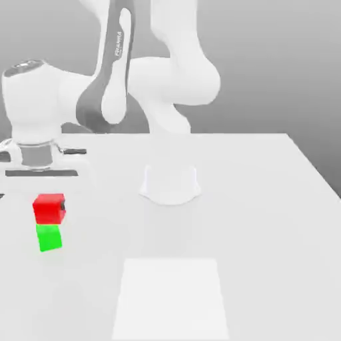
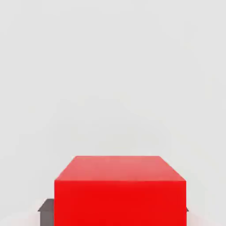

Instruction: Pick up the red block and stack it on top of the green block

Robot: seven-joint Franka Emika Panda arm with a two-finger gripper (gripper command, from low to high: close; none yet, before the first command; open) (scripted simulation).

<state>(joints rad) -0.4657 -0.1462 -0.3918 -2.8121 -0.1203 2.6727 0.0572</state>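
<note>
Ok so from my seat at the controls, closest to the exterior camera there's one plain white rectangle (image 1: pixel 170 298) on the pale table (image 1: pixel 273 233). A bit farther back, over on the exterior view's left, I've got one green block (image 1: pixel 49 238), turned slightly.

Right above it is my one red block (image 1: pixel 48 209), pretty much lined up over the green one. The bottom of the red meets the top of the green in that view, but I honestly can't tell if they're touching.

My gripper (image 1: pixel 50 206) has its jaws closed down to the width of the red block, one dark fingertip on either side of it, so yeah, I've got hold of it. Hand view agrees.

Behind all that stands the one white arm (image 1: pixel 172 80) on its base (image 1: pixel 170 185), then the table's far edge and a grey backdrop (image 1: pixel 266 66).
</note>
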